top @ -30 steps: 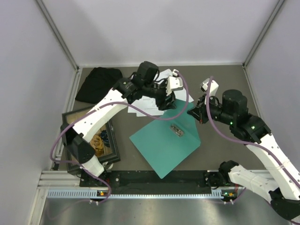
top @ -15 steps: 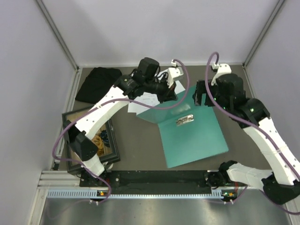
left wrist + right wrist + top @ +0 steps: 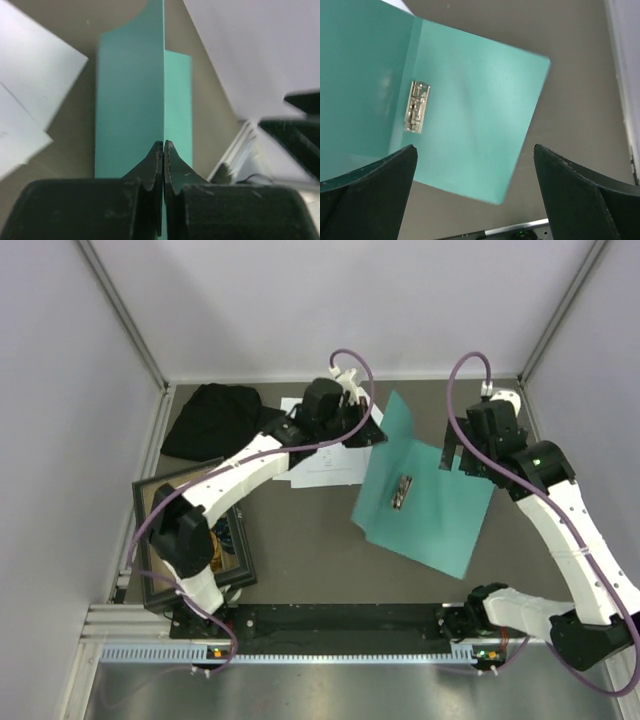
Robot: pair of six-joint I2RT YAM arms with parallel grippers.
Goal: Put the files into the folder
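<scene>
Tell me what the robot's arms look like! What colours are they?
The left arm and the right arm are smooth white tubes with black joints. A looping purple cable runs along each. The left gripper and the right gripper each have two black tapering fingers.

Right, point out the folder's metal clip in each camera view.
Top external: the metal clip lies right of centre, along the fold of the open folder.
Left wrist: not in it; only the folder shows, one flap seen edge-on.
Right wrist: the metal clip sits left of centre, just right of the fold.
Shared landmark: the teal folder itself, visible in all three views.
</scene>
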